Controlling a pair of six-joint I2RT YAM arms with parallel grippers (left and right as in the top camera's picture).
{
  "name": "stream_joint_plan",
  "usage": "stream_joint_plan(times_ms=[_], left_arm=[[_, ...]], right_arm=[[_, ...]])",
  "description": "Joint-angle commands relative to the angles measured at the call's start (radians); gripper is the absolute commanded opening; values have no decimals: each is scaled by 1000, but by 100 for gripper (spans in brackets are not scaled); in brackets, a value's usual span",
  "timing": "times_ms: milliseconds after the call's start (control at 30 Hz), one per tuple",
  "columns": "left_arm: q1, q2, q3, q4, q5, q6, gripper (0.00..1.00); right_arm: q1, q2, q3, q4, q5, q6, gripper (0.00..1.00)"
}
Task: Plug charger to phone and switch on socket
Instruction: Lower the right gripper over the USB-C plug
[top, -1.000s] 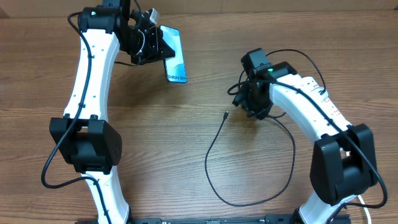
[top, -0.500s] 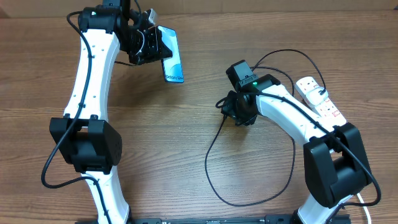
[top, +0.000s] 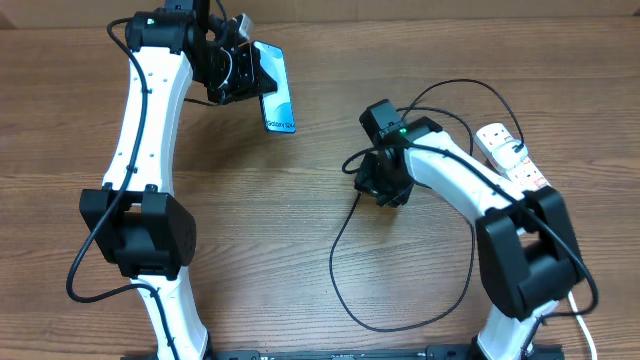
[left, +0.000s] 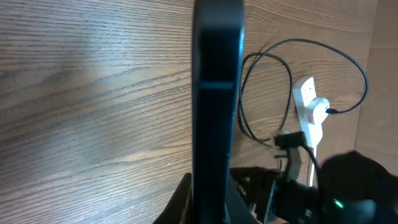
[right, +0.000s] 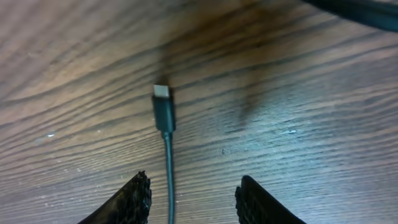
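Observation:
My left gripper (top: 243, 72) is shut on the phone (top: 276, 88) and holds it up off the table at the back left, blue screen facing up. In the left wrist view the phone (left: 216, 93) shows edge-on as a dark bar between the fingers. The charger cable (top: 345, 270) loops over the table's middle. Its connector tip (right: 163, 106) lies flat on the wood. My right gripper (right: 194, 196) is open, low over the table, with the cable running between its fingers just behind the tip. The socket (top: 508, 155) lies at the right edge.
The socket's thick white cord (top: 585, 325) runs off at the lower right. The socket also shows in the left wrist view (left: 308, 106). The black cable arcs behind the right arm towards the socket. Bare wood lies between the two arms.
My right gripper has moved left and down to the connector end of the cable. The left gripper shifted the phone slightly left, then held still.

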Motion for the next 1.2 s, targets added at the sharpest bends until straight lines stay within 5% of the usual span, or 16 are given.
stream_joint_plan(times_ms=[0, 500, 1167], left_arm=[[3, -16, 16, 1, 13, -7, 4], [3, -16, 16, 2, 13, -7, 4], [3, -16, 16, 1, 13, -7, 4]], right_arm=[[8, 74, 80, -45, -19, -20, 40], [57, 147, 90, 11, 37, 27, 40], [75, 166, 89, 1, 153, 63, 27]])
